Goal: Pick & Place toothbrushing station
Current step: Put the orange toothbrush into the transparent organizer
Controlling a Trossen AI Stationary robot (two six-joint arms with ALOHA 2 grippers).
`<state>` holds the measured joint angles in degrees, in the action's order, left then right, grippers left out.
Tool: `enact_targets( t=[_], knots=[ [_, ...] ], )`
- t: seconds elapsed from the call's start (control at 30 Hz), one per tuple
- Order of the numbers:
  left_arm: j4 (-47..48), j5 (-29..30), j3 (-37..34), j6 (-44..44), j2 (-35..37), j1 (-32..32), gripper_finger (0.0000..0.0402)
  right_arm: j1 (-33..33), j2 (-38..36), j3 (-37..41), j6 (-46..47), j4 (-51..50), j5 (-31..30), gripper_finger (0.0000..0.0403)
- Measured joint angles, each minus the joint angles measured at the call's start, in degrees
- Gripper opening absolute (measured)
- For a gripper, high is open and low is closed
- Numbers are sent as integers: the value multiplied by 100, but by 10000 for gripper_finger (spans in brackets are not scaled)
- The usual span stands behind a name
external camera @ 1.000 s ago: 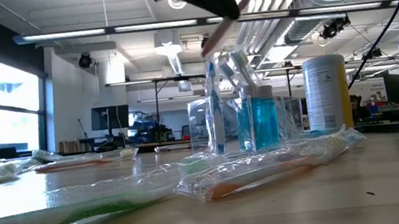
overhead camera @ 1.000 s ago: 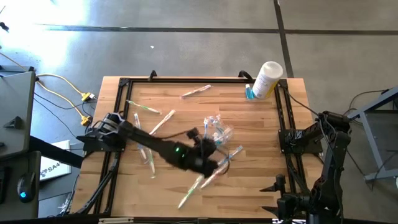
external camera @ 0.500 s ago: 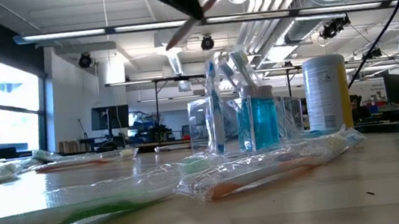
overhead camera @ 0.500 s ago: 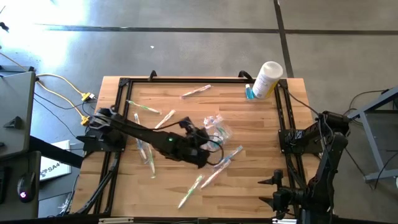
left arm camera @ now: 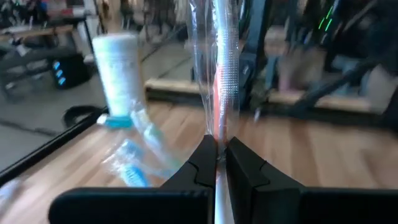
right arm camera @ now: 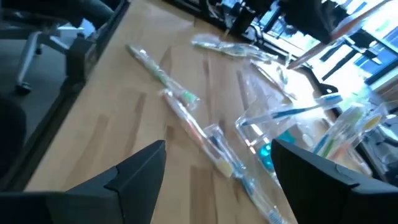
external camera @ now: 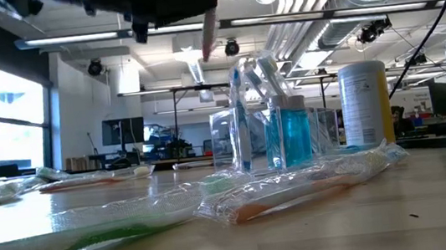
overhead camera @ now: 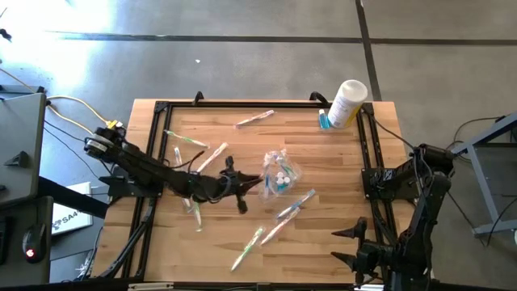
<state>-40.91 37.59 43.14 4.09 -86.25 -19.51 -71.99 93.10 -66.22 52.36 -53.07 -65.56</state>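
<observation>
The table is pale wood with a streaked grain, framed by black rails. A white canister stands beside a small teal tube, and the clear crinkly bag shows blue toothbrushes and white caps through its plastic. Loose toothbrushes in clear wrappers show green, blue and pink-orange, and the wrapped toothbrush between the black fingers is red-orange.

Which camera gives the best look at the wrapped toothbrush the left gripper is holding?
The left wrist view: the left gripper is shut on the wrapped toothbrush, with its clear wrapper rising past the fingers. The high view shows only a thin sliver, the low view only its reddish end against the ceiling, and the right wrist view a distant streak.
</observation>
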Motion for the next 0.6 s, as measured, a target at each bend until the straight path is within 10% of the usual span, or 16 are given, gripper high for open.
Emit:
enact_targets(
  t=[0.6],
  knots=[
    [-2739, -875, -224, 212, -1908, 516, 6, 239, 0, 0, -7, 106, 267, 284]
  ],
)
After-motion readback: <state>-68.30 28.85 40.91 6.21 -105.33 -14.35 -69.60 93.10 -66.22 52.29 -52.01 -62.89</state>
